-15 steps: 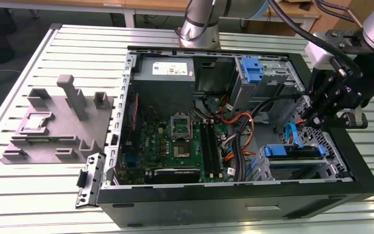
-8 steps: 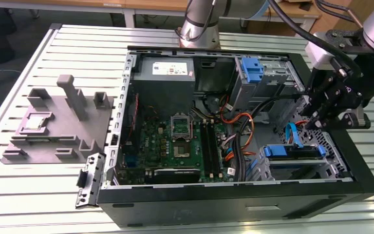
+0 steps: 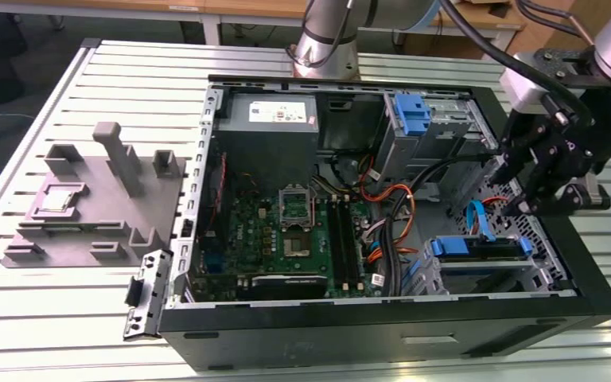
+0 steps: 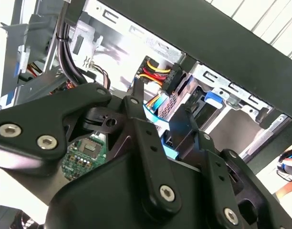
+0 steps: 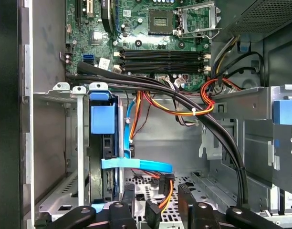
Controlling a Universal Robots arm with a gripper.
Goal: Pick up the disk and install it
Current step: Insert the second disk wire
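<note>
The disk (image 3: 480,248) sits in the lower drive cage of the open computer case (image 3: 391,326), at the exterior view's right. Its blue carrier front (image 5: 102,119) and dark edge show in the first wrist view; its face is hidden. My gripper (image 3: 518,208) hangs above the case just beyond the cage. Its fingers (image 5: 129,202) stand apart and open in both wrist views. A black cable connector (image 5: 153,213) with orange and red wires lies between them, and a light blue data cable (image 5: 136,164) crosses in front. My gripper (image 4: 160,119) holds nothing.
A thick black cable bundle (image 5: 203,119) and orange wires run across the case floor near the cage. A bare blue bracket (image 3: 412,111) sits in the upper bay. The grey power supply (image 3: 274,111) and motherboard (image 3: 284,231) fill the case's left. A grey fixture (image 3: 93,199) stands on the table.
</note>
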